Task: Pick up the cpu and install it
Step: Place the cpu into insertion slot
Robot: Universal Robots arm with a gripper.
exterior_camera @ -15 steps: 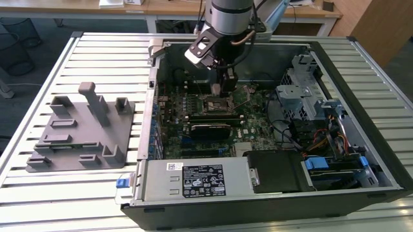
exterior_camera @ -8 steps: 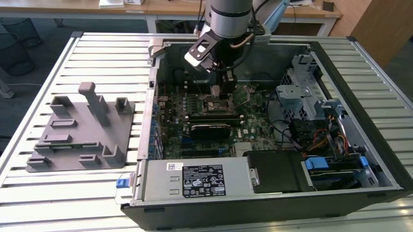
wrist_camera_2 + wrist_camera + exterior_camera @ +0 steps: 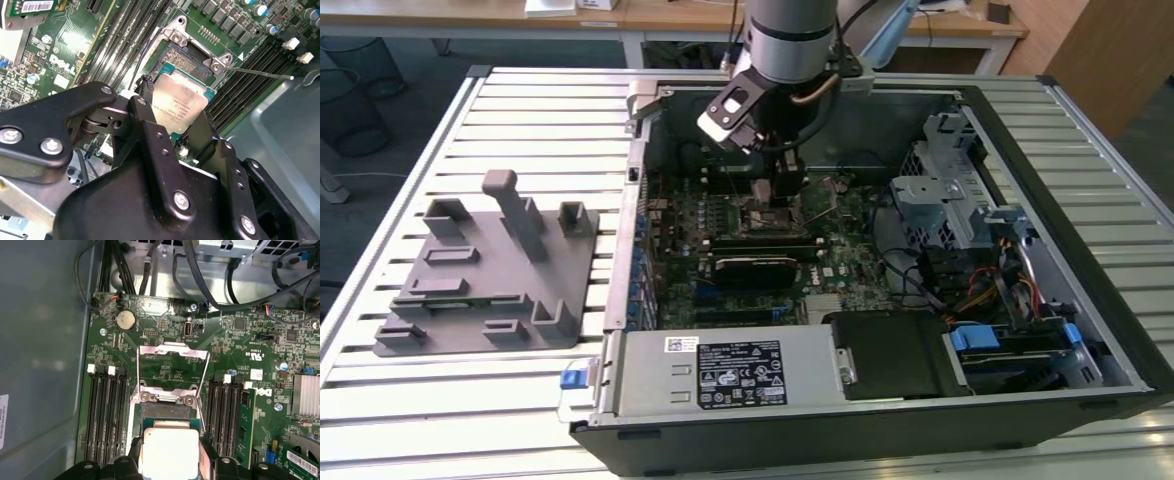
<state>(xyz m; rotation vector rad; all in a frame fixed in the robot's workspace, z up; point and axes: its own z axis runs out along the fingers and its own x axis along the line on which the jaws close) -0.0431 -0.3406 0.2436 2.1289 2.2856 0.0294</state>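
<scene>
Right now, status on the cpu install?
The gripper shut on the cpu. Chip sits over the open socket, seating unclear. Load plate raised, lever swung aside; nothing blocking.

Slatted metal table (image 3: 454, 400), grey posted tray (image 3: 494, 290) beside open computer case (image 3: 881, 442) on it.

We find the tray (image 3: 487, 275) on the table (image 3: 440, 400), at the exterior view's left of the open case (image 3: 854, 432). Inside the case, the gripper (image 3: 172, 109) clamps the cpu (image 3: 169, 450) just over the socket (image 3: 167, 412), with memory slots (image 3: 107, 410) on both sides of it.
</scene>
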